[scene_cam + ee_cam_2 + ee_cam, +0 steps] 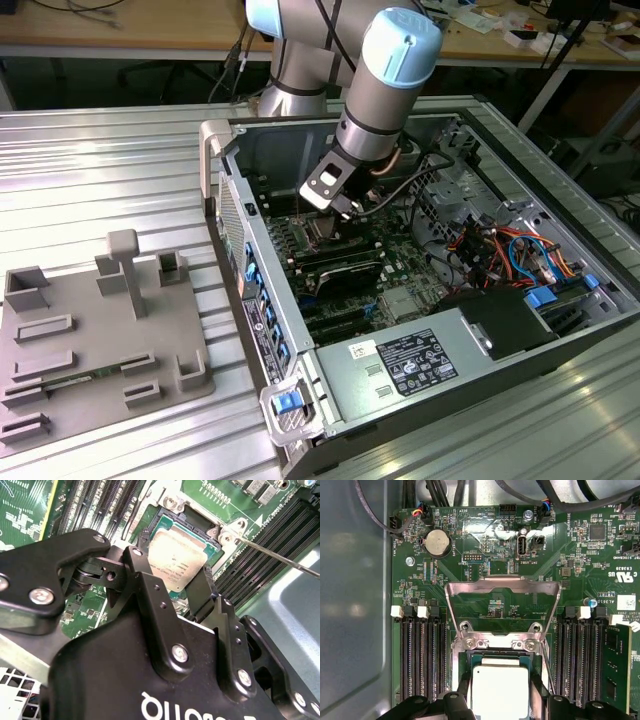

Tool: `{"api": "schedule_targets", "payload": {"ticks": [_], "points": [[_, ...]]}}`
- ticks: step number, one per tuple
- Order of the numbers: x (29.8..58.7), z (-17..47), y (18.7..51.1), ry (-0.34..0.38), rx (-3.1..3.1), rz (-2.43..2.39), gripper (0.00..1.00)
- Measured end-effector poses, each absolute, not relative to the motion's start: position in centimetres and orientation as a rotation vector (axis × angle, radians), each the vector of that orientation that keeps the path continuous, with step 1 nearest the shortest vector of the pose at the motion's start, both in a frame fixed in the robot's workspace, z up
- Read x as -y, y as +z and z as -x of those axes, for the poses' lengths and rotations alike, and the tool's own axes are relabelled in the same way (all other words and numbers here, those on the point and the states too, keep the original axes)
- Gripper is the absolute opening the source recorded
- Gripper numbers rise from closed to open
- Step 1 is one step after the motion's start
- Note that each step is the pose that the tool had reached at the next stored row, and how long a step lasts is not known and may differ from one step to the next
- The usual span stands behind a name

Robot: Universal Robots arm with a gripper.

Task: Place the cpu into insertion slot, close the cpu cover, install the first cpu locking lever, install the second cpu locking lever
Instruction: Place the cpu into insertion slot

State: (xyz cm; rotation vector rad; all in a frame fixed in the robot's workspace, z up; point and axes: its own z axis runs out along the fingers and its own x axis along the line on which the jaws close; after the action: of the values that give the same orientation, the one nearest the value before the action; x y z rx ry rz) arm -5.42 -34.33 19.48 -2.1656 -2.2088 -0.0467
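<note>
The jaws of the gripper (174,580) are open around the cpu (176,555), which sits in the insertion slot (501,656); the cpu cover (502,584) is standing open off that slot, giving access.

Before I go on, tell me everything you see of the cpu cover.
In the first wrist view the cpu cover is a thin silver metal frame with one large window; green board shows through it. It is swung open, away from the insertion slot, hinged along the edge beside the slot's screwed rim. Nothing rests on it, and the cpu lies clear of it.
</note>
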Motion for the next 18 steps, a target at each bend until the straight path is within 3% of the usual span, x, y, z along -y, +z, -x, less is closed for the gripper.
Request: {"api": "schedule_targets", "payload": {"ticks": [2,18], "points": [[34.33,5.41,19.47,-0.047,2.210,2.165,0.61],[34.31,5.41,19.91,-0.047,2.209,2.166,0.61]]}}
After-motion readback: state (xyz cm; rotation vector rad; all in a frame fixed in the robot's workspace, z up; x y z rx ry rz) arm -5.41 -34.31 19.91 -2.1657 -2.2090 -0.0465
